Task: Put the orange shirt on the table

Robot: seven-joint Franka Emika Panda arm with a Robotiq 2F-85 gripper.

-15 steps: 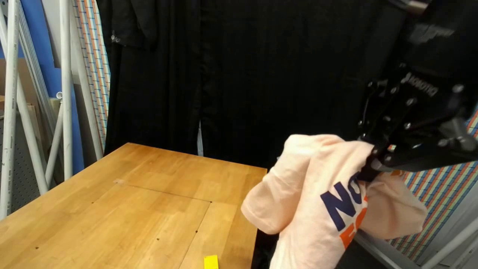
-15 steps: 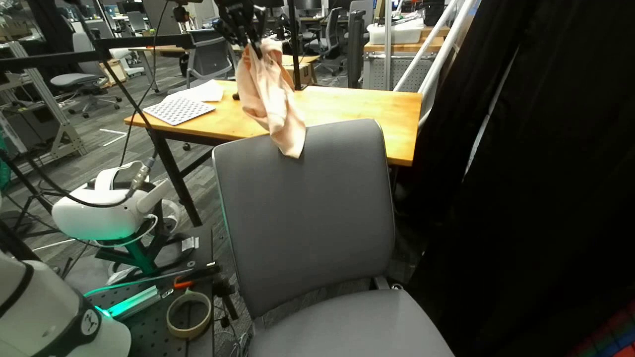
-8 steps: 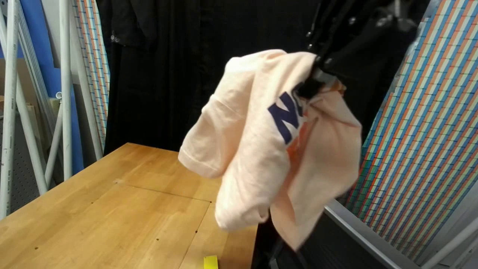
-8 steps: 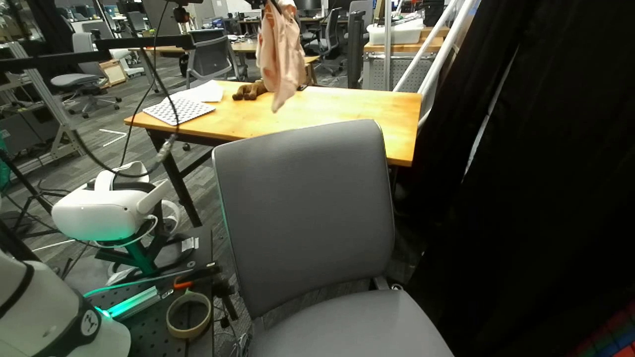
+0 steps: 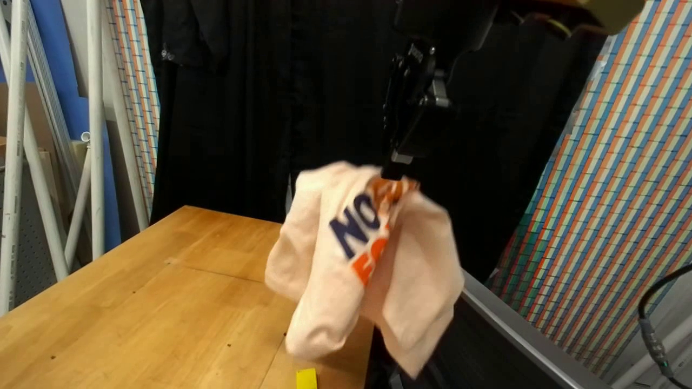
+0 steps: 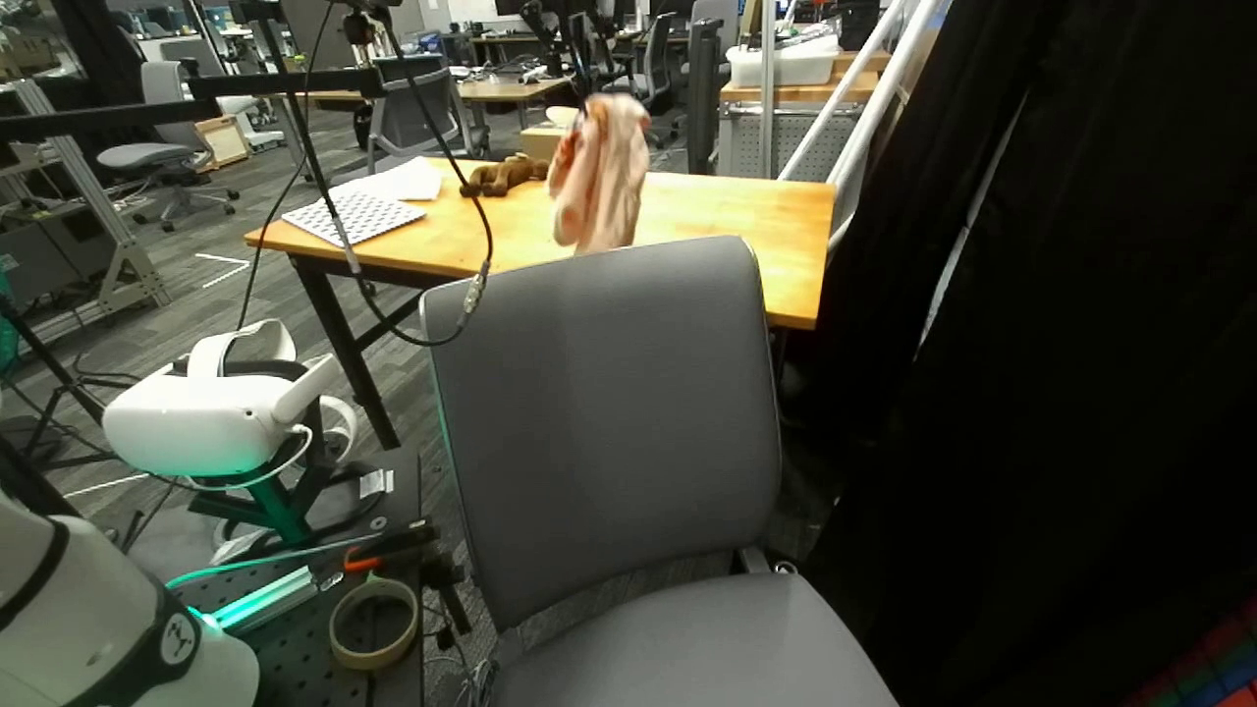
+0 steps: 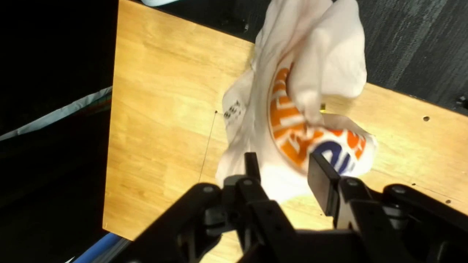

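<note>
Since half a second ago the orange shirt [image 5: 346, 270] and the pincer [image 7: 284, 160] have both come lower, and the black cable [image 6: 475, 293] has swung to the right in an exterior view. The pincer points down, its fingers apart — the wrist view shows a gap between them, with the shirt bunched beyond their tips. Whether cloth and tips touch, I cannot tell.

The shirt is over the edge of the bench [image 5: 178, 319], partly above the wood and partly past it — whether its lower folds touch the wood cannot be made out. Its dark blue lettering and orange print show in an exterior view. A yellow piece [image 5: 306, 379] sits on the bench. A brown thing [image 6: 509, 174] and a white patterned sheet [image 6: 355, 217] lie there too, and a grey chair [image 6: 609, 422] stands beside it.
</note>
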